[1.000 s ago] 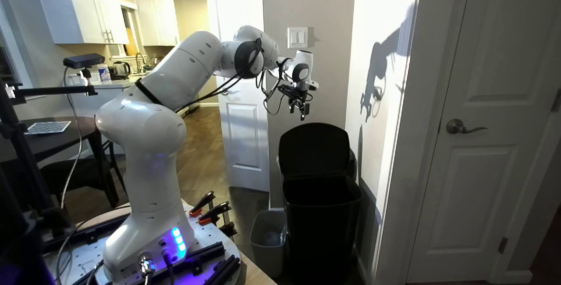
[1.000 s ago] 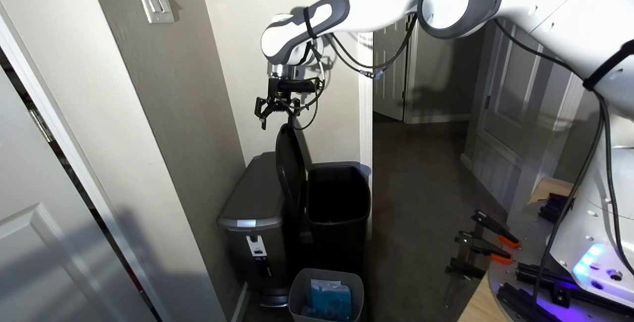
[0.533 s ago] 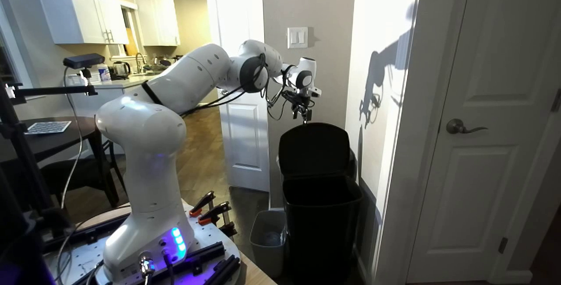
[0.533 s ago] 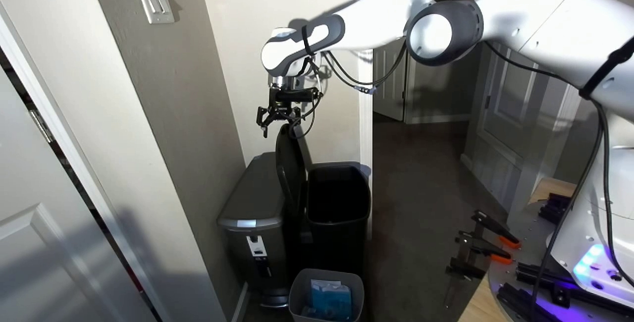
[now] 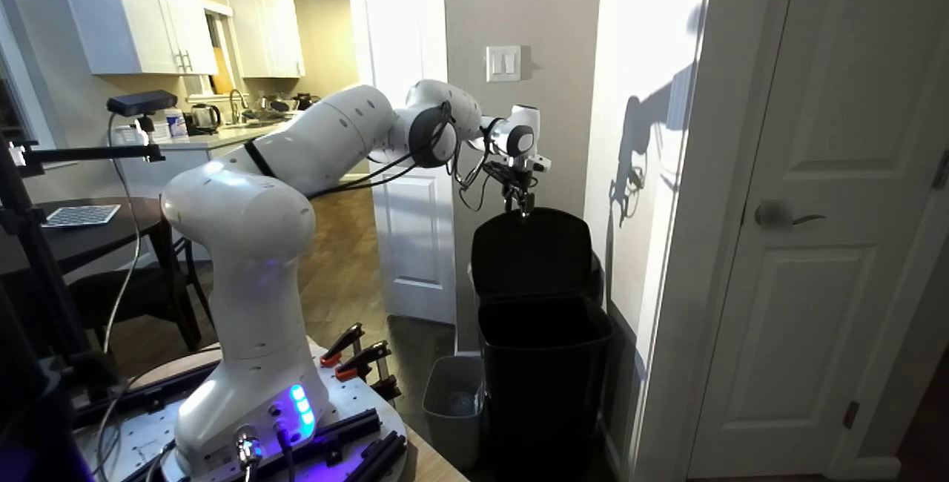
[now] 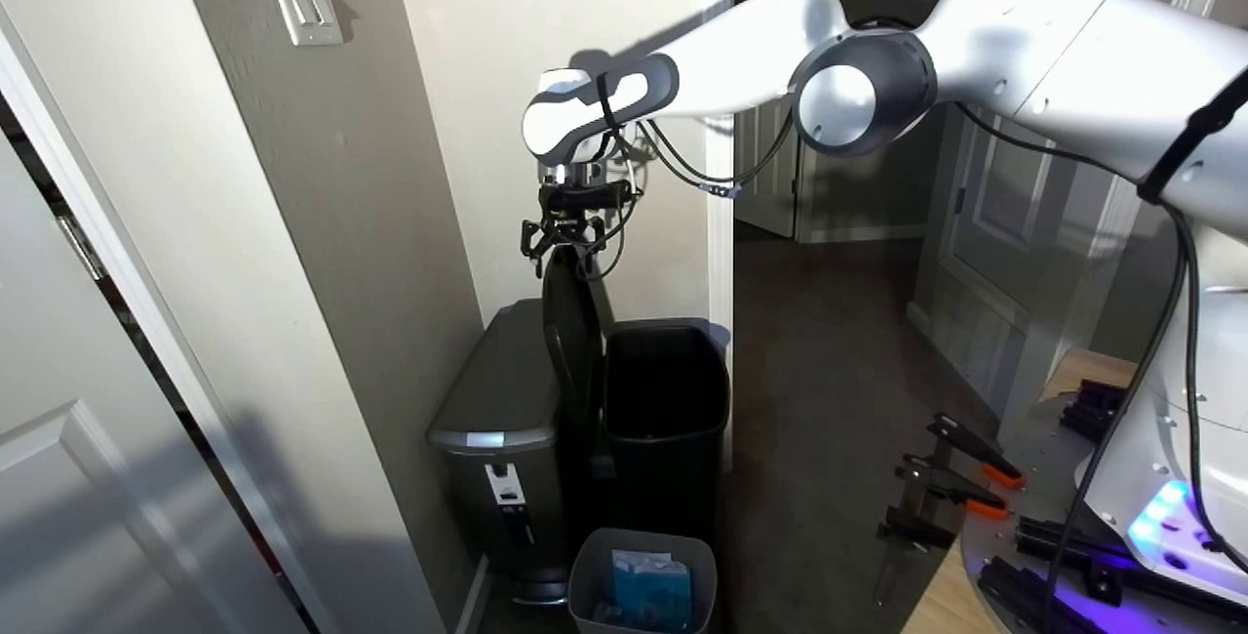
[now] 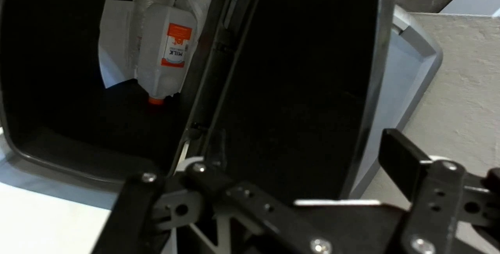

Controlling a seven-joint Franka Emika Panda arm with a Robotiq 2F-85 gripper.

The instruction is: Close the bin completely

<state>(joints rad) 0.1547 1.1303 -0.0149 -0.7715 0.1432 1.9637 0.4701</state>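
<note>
The tall black bin stands near the wall with its lid up; it also shows in an exterior view. Its hinged lid stands nearly upright at the back of the opening and leans slightly. My gripper points down at the lid's top edge. In an exterior view my gripper has one finger on each side of the lid's top edge. In the wrist view my gripper is open, with the lid's rim between the fingers; contact cannot be told. One finger is hard to see against the dark lid.
A closed grey step bin stands right behind the lid. A small grey wastebasket with a blue package stands beside the bin. Walls are close by. Inside the bin lie a milk jug and paper.
My gripper has come down to the lid's top edge and shifted slightly to the right in both exterior views. The lid and bins have not moved.
</note>
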